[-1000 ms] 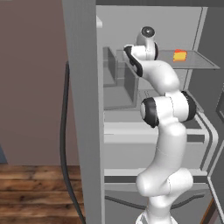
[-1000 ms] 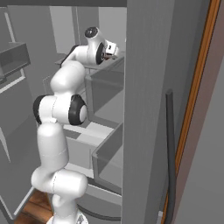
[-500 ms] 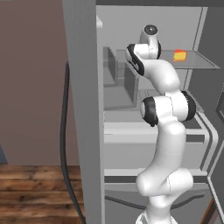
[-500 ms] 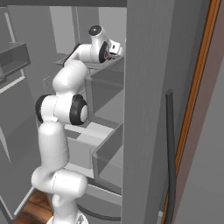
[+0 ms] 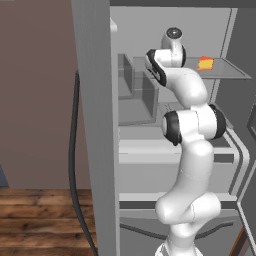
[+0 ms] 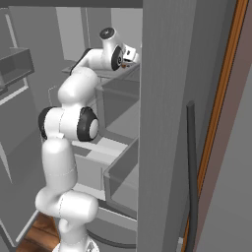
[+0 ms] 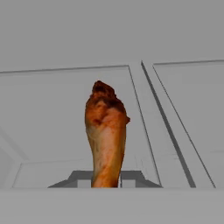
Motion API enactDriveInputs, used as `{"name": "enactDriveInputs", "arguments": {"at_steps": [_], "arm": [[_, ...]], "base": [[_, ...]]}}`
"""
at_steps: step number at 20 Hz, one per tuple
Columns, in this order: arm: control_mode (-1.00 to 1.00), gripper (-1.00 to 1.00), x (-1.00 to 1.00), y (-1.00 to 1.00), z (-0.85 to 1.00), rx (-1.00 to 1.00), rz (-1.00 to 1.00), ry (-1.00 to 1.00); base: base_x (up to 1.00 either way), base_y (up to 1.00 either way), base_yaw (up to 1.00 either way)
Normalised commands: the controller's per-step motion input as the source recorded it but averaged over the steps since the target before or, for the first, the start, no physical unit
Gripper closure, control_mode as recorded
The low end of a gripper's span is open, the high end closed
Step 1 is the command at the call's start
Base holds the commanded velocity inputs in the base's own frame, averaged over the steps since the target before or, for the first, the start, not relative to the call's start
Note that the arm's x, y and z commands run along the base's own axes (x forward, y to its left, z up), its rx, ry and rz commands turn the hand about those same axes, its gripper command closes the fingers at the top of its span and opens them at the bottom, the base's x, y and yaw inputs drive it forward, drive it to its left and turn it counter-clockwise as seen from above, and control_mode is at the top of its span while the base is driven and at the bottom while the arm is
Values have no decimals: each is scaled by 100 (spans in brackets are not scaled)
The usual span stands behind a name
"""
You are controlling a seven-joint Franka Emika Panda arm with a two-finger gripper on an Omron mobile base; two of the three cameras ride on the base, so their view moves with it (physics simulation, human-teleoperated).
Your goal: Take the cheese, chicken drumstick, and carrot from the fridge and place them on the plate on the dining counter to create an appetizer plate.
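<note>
Fridge (image 5: 95, 125) walls are framing the scene: in the left base view its grey side panel is standing at the left with the dark handle (image 5: 74, 165) running down beside it, and further right the white arm is reaching up into the upper compartment. Right of the arm's wrist, the cheese (image 5: 205, 63) is sitting on a grey shelf (image 5: 227, 74) near the shelf's back, apart from the arm, with bare shelf surface stretching toward the front edge. In the right base view the arm is rising at the left, its hand is pointing toward the fridge's inner shelves, and a grey panel and the dark handle are closing off the right side. In the hand view the gripper (image 7: 106, 181) is pinching the chicken drumstick (image 7: 106, 138) by its thin end, jaws nearly closed around it, the meaty end pointing away over a flat grey surface whose seams are running off to the right, leaving open room on both sides.
</note>
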Motion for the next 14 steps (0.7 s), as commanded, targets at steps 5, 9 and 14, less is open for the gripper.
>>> {"name": "enactDriveInputs", "arguments": {"at_steps": [5,9,14], "arm": [[-100,100,-63,0,-18,0,0,-5],[-100,100,-82,0,-8,0,0,-1],[-100,100,-99,0,-11,0,0,-5]], "base": [[0,0,0],[0,0,0],[0,0,0]]}}
